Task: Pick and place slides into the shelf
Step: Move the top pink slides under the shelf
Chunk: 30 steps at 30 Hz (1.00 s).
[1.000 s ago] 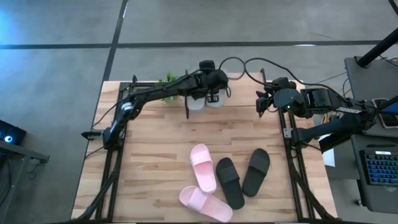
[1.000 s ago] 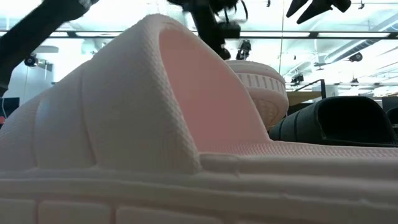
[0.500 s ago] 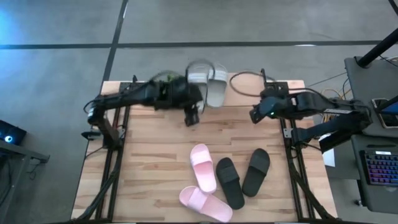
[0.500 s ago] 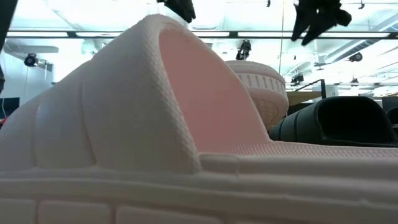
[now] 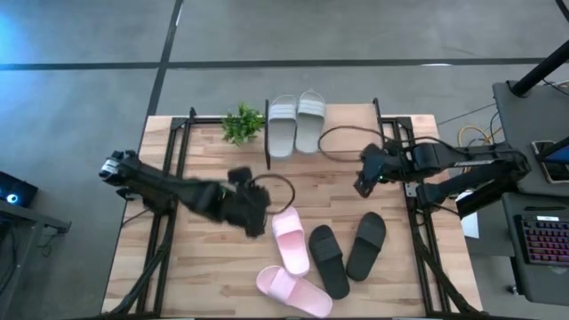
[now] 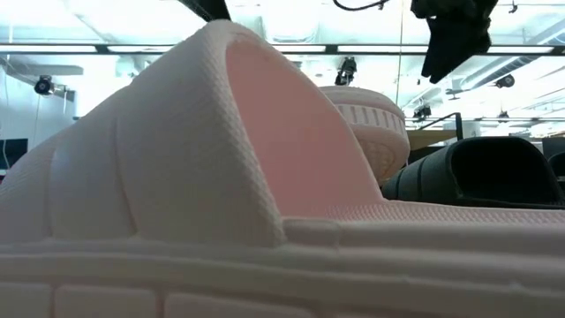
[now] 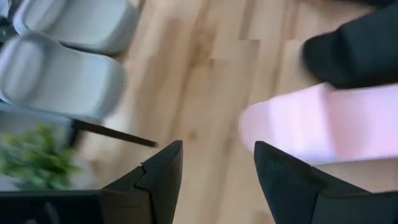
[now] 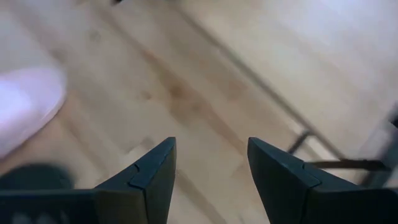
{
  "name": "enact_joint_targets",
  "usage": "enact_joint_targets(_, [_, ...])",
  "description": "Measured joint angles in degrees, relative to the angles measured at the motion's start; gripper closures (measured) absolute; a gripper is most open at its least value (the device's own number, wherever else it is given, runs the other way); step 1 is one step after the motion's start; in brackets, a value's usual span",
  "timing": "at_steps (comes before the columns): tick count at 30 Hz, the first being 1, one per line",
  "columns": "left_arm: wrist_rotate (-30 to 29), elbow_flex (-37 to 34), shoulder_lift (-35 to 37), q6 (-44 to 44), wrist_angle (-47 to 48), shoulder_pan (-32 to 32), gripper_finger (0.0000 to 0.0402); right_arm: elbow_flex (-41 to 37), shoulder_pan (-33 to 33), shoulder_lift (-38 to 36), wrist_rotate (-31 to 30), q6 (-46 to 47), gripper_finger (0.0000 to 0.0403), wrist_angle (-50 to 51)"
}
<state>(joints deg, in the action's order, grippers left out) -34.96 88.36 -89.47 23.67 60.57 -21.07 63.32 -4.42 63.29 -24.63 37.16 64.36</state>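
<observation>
The grey-green pair [image 5: 297, 123] lies side by side, soles down, on the shelf [image 5: 351, 124] at the table's far edge; both slides also show in the left wrist view [image 7: 62, 74]. Two pink slides [image 5: 290, 240] [image 5: 293, 292] and the black pair [image 5: 328, 260] [image 5: 366, 244] lie on the table toward the near edge. My left gripper [image 5: 253, 213] [image 7: 217, 168] is open, just left of the upper pink slide [image 7: 323, 121], touching nothing. My right gripper [image 5: 364, 173] [image 8: 211, 162] hangs open over bare wood, right of centre.
A small green plant [image 5: 242, 123] stands left of the shelf. Thin black shelf legs [image 5: 268, 156] [image 7: 112, 134] rise from the table. Dark cables loop near both arms. One pink slide [image 6: 221, 177] fills the low view. Bare wood lies at the table's left half.
My left gripper has drawn back from the grey-green slides on the shelf, moving toward the near edge to beside the upper pink slide. The grey-green pair stays on the shelf. My right gripper has moved a little toward the table's middle and near edge.
</observation>
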Motion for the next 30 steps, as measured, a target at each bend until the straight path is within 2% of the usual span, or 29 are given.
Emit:
enact_joint_targets(7, [-1.5, -1.5, -4.5, 22.8, 0.3, -9.8, 0.0217, -3.9, -6.3, 2.5, 7.8, -14.3, 0.0211, -12.5])
enact_joint_targets(13, [-0.9, -1.5, -8.5, 35.3, 2.3, -16.4, 0.0217, -4.4, -10.1, 8.4, 10.5, -19.2, 0.0211, -21.1])
enact_joint_targets(19, [0.7, -1.6, -11.5, 41.8, 4.3, -22.0, 0.0217, 0.6, -13.6, 18.0, 11.5, -19.3, 0.0211, -24.5])
enact_joint_targets(30, [-0.1, -5.4, -13.3, 54.1, 4.8, -30.8, 0.0217, 15.7, -15.6, 39.8, 9.7, -17.3, 0.0211, -24.2])
